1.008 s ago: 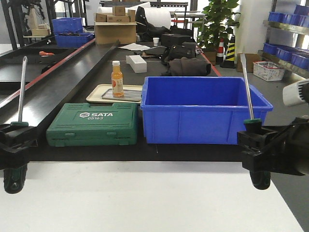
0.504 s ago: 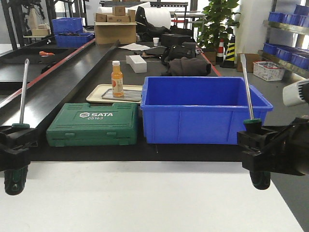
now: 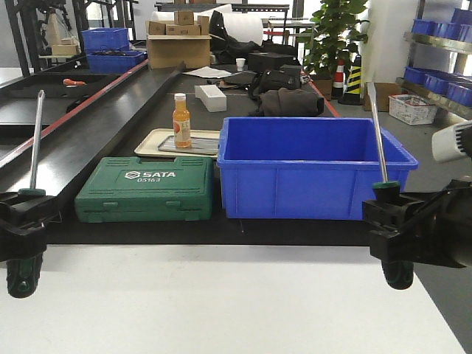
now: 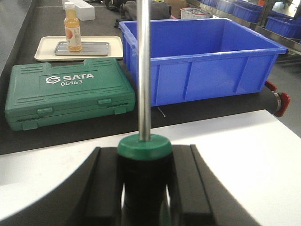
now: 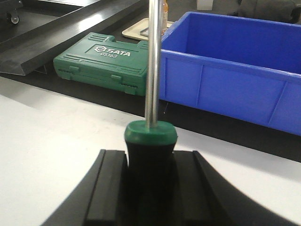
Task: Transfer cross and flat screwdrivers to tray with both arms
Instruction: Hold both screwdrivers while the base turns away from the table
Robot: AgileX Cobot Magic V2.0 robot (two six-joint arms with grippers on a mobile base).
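My left gripper is shut on the green-and-black handle of one screwdriver, whose steel shaft stands upright at the left edge of the front view. In the left wrist view the left gripper clamps that screwdriver from both sides. My right gripper is shut on the other screwdriver, also upright. In the right wrist view the right gripper squeezes that screwdriver's handle. Both grippers hang over a white tabletop. The tips are too small to tell cross from flat. The tray is in view.
Beyond the white top, a black bench carries a green SATA case and a deep blue bin. Behind the case, a beige platter with a grey metal insert holds an orange bottle. Boxes and bins stand farther back.
The bench objects have shifted slightly to the right in the front view. Both grippers keep hold of their screwdrivers in the same upright pose.
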